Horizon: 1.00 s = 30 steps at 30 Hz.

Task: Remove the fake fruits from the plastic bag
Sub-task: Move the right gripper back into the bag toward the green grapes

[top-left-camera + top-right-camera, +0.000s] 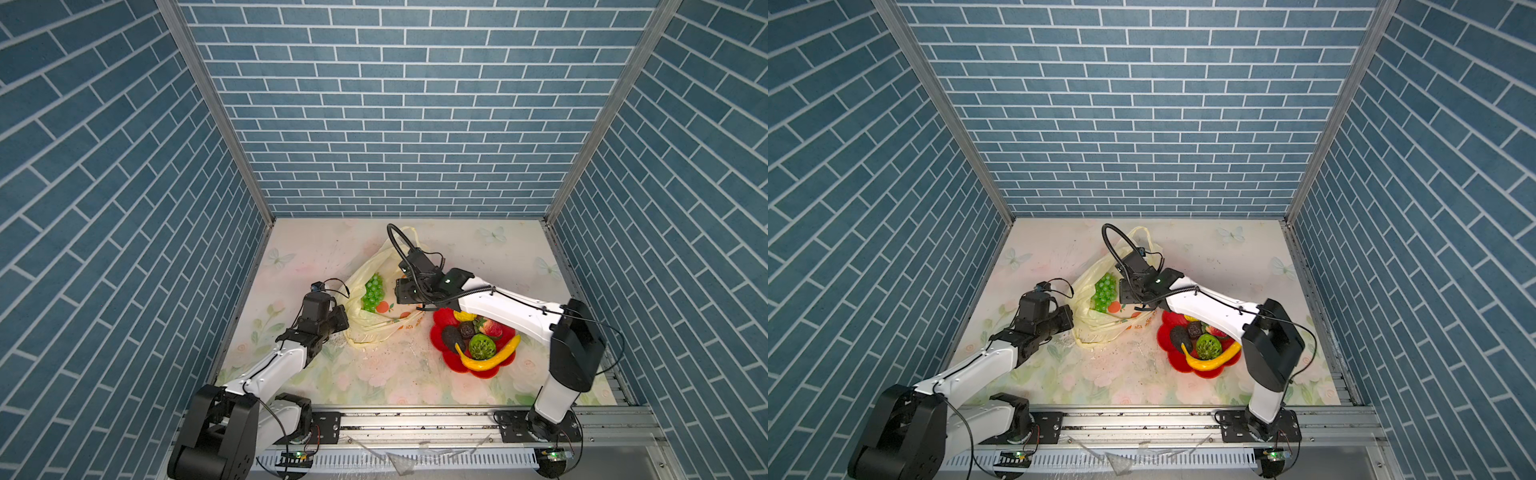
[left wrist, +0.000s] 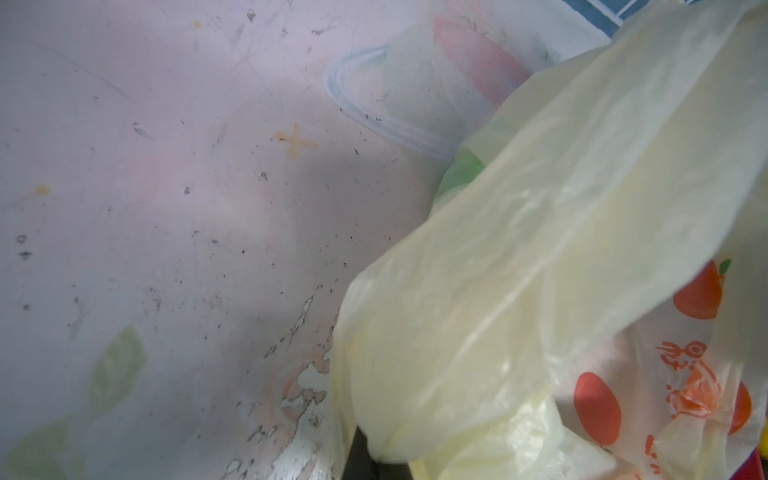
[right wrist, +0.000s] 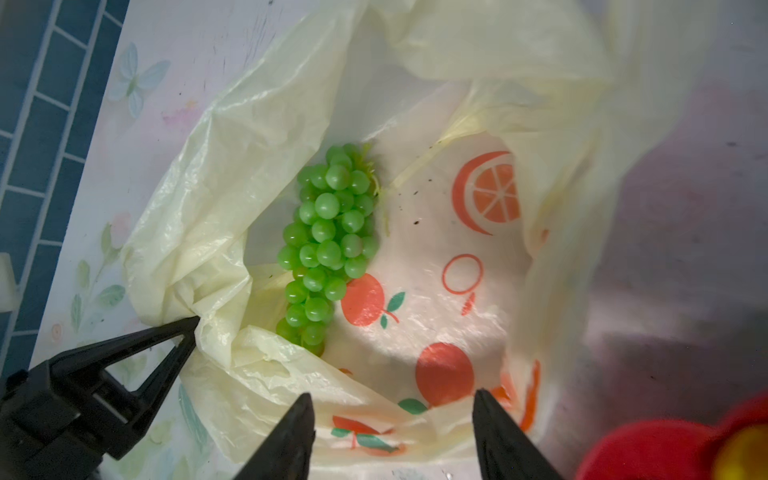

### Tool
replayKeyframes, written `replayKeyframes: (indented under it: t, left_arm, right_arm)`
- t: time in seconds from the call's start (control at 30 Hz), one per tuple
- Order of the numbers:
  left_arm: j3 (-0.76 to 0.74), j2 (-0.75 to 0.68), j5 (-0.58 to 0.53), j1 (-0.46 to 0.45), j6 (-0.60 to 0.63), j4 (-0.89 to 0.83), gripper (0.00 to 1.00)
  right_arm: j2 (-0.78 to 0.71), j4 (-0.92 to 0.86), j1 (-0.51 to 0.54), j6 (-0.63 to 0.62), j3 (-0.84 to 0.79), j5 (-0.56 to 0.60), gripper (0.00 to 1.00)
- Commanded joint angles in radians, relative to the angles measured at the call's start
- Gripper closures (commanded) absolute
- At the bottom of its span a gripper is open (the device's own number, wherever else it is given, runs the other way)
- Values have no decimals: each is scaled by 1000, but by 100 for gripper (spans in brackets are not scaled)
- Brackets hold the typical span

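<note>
The cream-yellow plastic bag (image 1: 376, 328) lies open on the table. A green grape bunch (image 1: 372, 295) rests inside it, clear in the right wrist view (image 3: 328, 241). My left gripper (image 1: 345, 319) is shut on the bag's near left edge, its tips pinching the film (image 3: 192, 326). In the left wrist view the bag (image 2: 540, 249) covers the jaws. My right gripper (image 3: 392, 399) hovers open over the bag's mouth with nothing between its fingers. The other fake fruits lie on the red plate (image 1: 484, 373): a banana (image 1: 490, 359), a strawberry (image 1: 491, 328), dark brown ones (image 1: 451, 336) and a green round one (image 1: 481, 346).
The red flower-shaped plate (image 1: 1208, 372) sits right of the bag, partly under my right forearm (image 1: 511, 311). Blue brick-pattern walls enclose the floral table (image 1: 374, 374) on three sides. A metal rail (image 1: 415, 419) runs along the front edge.
</note>
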Motion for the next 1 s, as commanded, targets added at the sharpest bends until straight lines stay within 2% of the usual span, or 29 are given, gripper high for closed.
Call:
replayKeyframes:
  t: [0.0, 0.1, 0.3, 0.53, 0.7, 0.97]
  left_arm:
    - [-3, -10, -26, -6, -5, -17, 100]
    - [-4, -7, -28, -6, -4, -15, 100]
    - [-2, -7, -36, -6, -3, -17, 100]
    - [-3, 0, -43, -6, -2, -12, 100]
    - [-2, -4, -48, -5, 0, -15, 100]
    - [-3, -7, -49, -6, 1, -18, 100]
  right_arm:
    - [80, 94, -36, -37, 69, -104, 42]
    - [162, 150, -86, -52, 88, -157, 48]
    - [313, 155, -151, -218, 176, -245, 57]
    - [369, 214, -181, -395, 199, -369, 58]
    - [416, 208, -183, -503, 224, -390, 58]
    - [455, 219, -186, -559, 270, -399, 66]
